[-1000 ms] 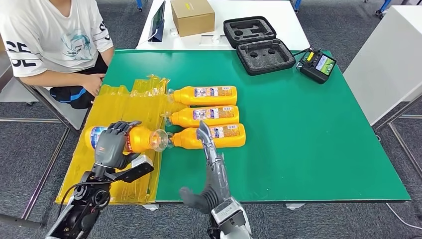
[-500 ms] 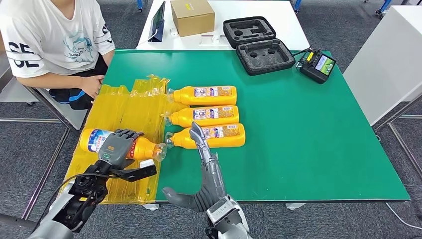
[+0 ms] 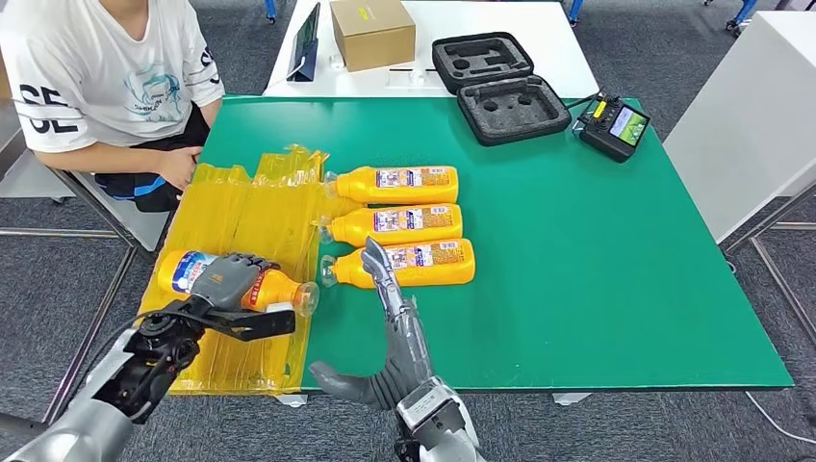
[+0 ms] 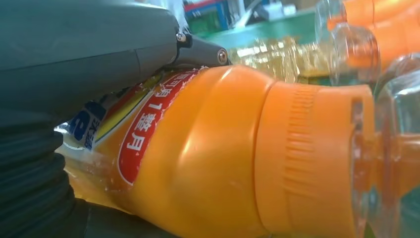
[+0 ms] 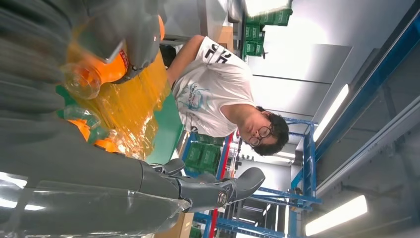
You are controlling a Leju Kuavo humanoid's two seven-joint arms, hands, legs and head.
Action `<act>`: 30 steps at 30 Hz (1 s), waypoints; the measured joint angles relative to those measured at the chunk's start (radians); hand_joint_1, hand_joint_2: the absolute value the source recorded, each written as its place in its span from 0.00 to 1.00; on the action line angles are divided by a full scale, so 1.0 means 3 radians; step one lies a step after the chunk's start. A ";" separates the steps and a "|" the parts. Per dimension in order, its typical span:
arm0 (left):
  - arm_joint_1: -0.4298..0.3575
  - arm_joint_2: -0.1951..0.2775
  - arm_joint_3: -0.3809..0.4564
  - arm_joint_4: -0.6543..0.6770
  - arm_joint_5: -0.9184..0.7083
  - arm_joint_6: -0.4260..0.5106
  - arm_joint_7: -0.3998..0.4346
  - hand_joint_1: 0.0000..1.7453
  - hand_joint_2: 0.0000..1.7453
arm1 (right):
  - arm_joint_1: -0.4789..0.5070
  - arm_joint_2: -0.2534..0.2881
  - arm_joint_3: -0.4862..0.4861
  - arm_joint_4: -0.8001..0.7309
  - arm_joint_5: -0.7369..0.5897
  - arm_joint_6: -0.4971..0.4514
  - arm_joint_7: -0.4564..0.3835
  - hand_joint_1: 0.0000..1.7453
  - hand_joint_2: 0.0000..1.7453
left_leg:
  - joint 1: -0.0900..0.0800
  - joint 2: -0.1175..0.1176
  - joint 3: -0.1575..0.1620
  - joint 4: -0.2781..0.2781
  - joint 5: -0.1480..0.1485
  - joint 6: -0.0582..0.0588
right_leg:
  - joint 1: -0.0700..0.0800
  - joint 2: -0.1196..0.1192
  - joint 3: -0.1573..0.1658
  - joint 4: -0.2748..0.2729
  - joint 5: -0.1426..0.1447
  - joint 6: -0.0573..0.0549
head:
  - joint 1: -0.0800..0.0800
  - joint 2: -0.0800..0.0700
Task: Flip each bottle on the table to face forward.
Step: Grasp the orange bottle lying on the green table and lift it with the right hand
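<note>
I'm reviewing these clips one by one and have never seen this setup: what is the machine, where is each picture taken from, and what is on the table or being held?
It is a humanoid robot with two silver arms. The wide picture looks down from its head; the two close-ups come from cameras at its wrists. The left hand grips an orange bottle lying over crinkled yellow plastic wrap. The right hand is open, fingers stretched well above the level of the nearest of three more bottles lying in a row on the green table. Farther back are a black foam case, a handheld controller and a cardboard box. A person sits alongside.
</note>
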 joint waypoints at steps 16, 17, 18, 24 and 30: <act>-0.0600 0.0018 -0.0279 0.0573 0.0379 -0.0976 -0.0093 0.00 0.50 | 0.0005 0.0026 -0.0033 0.0088 -0.0069 0.0030 0.0000 0.00 1.00 | 0.0001 0.0001 0.0010 0.0000 0.0001 -0.0001 | 0.0000 0.0000 0.0007 0.0001 0.0000 0.0000 | 0.0000 0.0000; -0.0624 0.0006 -0.0303 0.0607 0.0390 -0.0994 -0.0093 0.00 0.25 | 0.0006 0.0029 -0.0044 0.0097 -0.0070 0.0036 0.0000 0.00 1.00 | 0.0000 0.0001 0.0010 0.0000 0.0001 -0.0001 | 0.0000 0.0000 0.0008 0.0001 0.0000 0.0000 | 0.0000 0.0000; -0.0642 -0.0006 -0.0328 0.0636 0.0409 -0.1008 -0.0095 0.00 0.00 | 0.0007 0.0033 -0.0055 0.0106 -0.0064 0.0044 0.0000 0.00 1.00 | 0.0000 0.0000 0.0010 0.0000 0.0001 -0.0001 | 0.0000 0.0000 0.0009 0.0001 0.0000 0.0000 | 0.0000 0.0000; -0.0671 -0.0024 -0.0429 0.0682 0.0657 -0.1163 -0.0208 0.00 0.00 | 0.0029 0.0054 -0.0117 0.0154 -0.0028 0.0085 0.0004 0.00 1.00 | 0.0000 0.0000 0.0013 0.0000 0.0000 0.0000 | -0.0001 -0.0001 0.0013 0.0000 0.0000 0.0000 | 0.0000 0.0000; -0.0697 -0.0040 -0.0487 0.0697 0.0755 -0.1238 -0.0238 0.00 0.00 | 0.0029 0.0079 -0.0173 0.0193 -0.0079 0.0149 0.0015 0.00 1.00 | 0.0000 0.0000 0.0019 0.0000 0.0000 0.0000 | -0.0001 0.0000 0.0018 0.0000 0.0000 0.0000 | 0.0000 0.0000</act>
